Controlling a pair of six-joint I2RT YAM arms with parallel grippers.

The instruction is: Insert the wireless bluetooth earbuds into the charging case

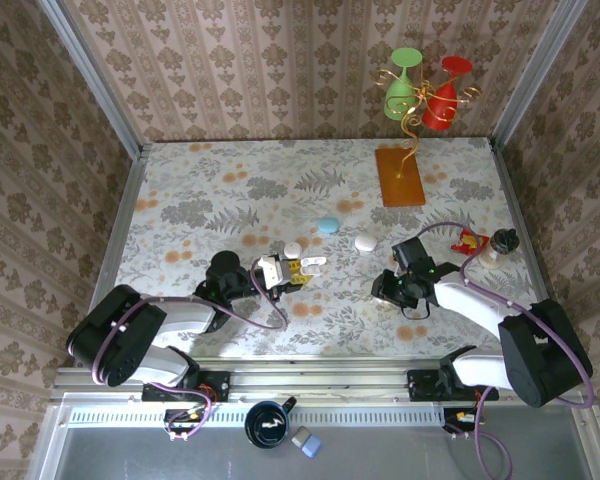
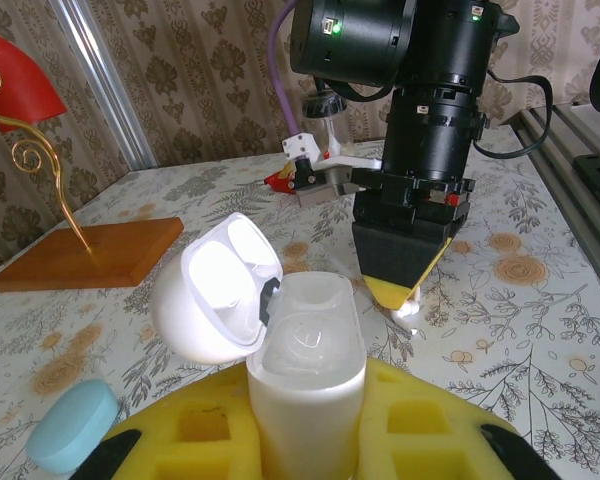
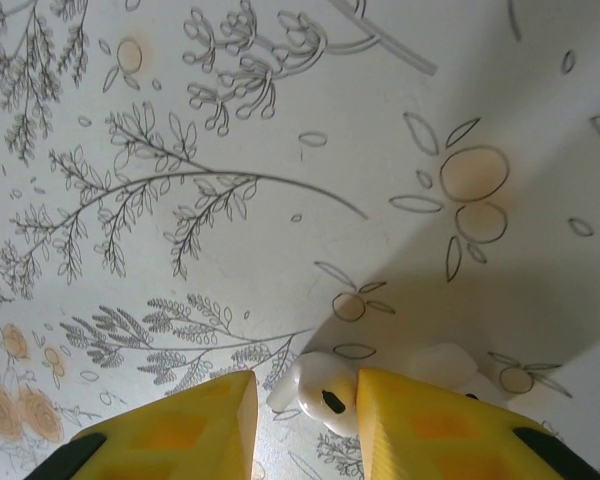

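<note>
The left arm lies low, stretched forward from its base with the forearm running toward the middle. The left gripper points to the right, its jaws clamped tight on the charging case — yellow pads pressed against either side of it. The right arm rises from its base, bends sharply at the elbow and reaches inward to the left. Its wrist is turned down, so the right gripper stands almost upright with its tips low — the yellow fingers are a narrow gap apart, not closed.
</note>
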